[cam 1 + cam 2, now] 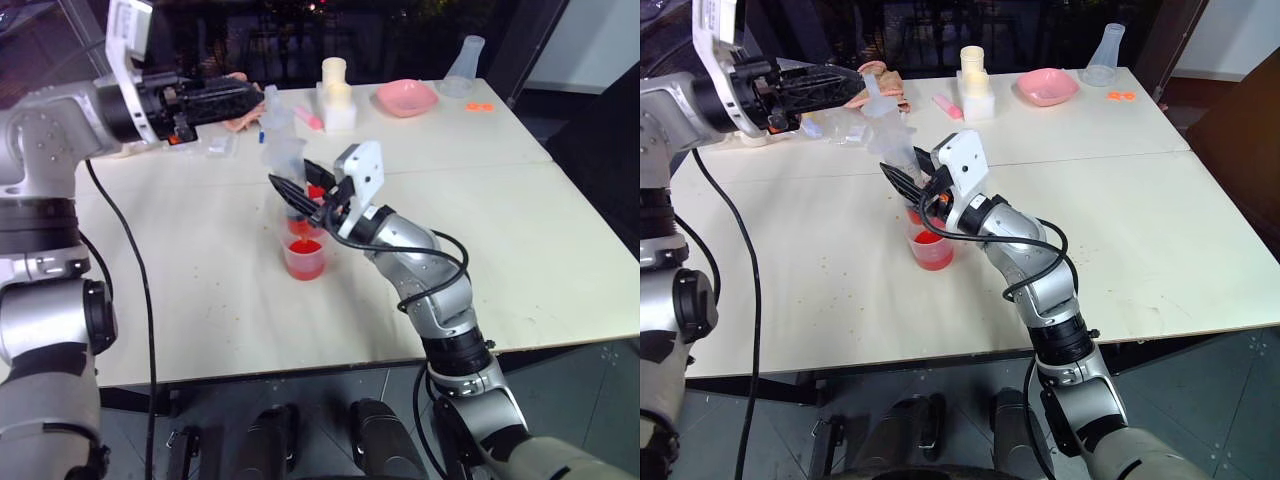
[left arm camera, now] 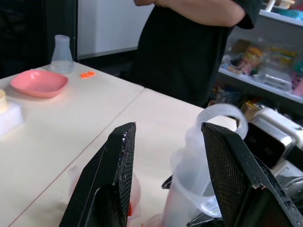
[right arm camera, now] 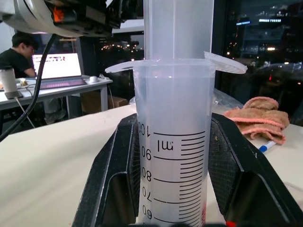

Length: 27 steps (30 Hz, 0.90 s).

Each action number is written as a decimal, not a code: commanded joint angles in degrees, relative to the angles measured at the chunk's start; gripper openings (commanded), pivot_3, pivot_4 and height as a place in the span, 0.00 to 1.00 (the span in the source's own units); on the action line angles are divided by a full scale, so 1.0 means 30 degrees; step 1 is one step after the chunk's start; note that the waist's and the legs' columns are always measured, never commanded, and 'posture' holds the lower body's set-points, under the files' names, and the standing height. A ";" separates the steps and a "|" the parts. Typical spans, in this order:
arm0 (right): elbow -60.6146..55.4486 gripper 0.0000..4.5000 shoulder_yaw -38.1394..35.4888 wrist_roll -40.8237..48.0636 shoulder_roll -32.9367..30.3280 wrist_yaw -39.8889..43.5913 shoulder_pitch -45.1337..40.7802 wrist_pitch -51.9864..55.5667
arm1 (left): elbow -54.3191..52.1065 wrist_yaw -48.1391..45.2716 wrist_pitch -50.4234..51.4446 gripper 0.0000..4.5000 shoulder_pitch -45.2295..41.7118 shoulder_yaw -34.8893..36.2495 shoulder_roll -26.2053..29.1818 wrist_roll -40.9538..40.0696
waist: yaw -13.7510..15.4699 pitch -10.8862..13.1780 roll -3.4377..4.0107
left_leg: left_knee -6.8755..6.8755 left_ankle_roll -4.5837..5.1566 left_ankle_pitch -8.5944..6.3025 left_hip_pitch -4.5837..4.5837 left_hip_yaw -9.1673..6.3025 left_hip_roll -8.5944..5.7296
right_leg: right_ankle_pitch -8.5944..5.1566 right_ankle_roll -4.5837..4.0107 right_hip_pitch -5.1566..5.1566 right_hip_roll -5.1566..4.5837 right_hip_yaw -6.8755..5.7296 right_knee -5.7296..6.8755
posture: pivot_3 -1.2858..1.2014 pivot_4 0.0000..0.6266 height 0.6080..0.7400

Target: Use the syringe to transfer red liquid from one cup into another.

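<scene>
The clear syringe point(image 1: 284, 152) stands nearly upright over the table's middle, its black marks facing the right wrist view point(image 3: 173, 142). My right gripper point(image 1: 297, 180) is shut on its barrel, one finger on each side. Its lower end runs down past the fingers into the front cup. Just below stand two clear cups: the front cup point(image 1: 304, 258) holds red liquid point(image 1: 304, 247), and so does the cup behind it point(image 1: 299, 226). My left gripper point(image 2: 169, 126) reaches in level from the left, open, with the syringe's plunger top point(image 2: 222, 118) just beyond its fingertips, in front of one finger.
At the table's far side sit a pink dish point(image 1: 406, 97), a clear flask point(image 1: 463, 68), a white block with a cream cylinder point(image 1: 337, 95), a pink marker point(image 1: 308, 118) and a pinkish cloth point(image 1: 890, 85). A person in black point(image 2: 189, 47) stands beyond the table's right side.
</scene>
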 commanded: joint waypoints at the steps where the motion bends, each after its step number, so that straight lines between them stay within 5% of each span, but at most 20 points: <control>1: -0.0723 0.30 -0.0018 -0.0002 0.0152 -0.0015 -0.0125 -0.0223 | -0.0210 -0.0576 -0.0104 0.51 -0.0190 0.0162 0.0296 -0.0406 | 0.0001 0.0000 0.0000 | 0.0000 0.0000 0.0000 0.0000 0.0000 0.0000 | 0.0000 0.0000 0.0000 0.0000 0.0000 0.0000 | 0.52 0.24 1.00; 27: -0.0877 0.30 0.0011 -0.0377 -0.0032 0.0111 -0.0154 0.0040 | 0.1892 -0.1253 -0.2870 0.51 -0.0963 -0.1472 -0.2552 0.0967 | 0.0285 0.0000 -0.0001 | 0.0006 0.0002 0.0000 -0.0004 0.0009 -0.0006 | 0.0000 0.0000 0.0006 0.0001 -0.0001 -0.0012 | 0.52 0.24 1.00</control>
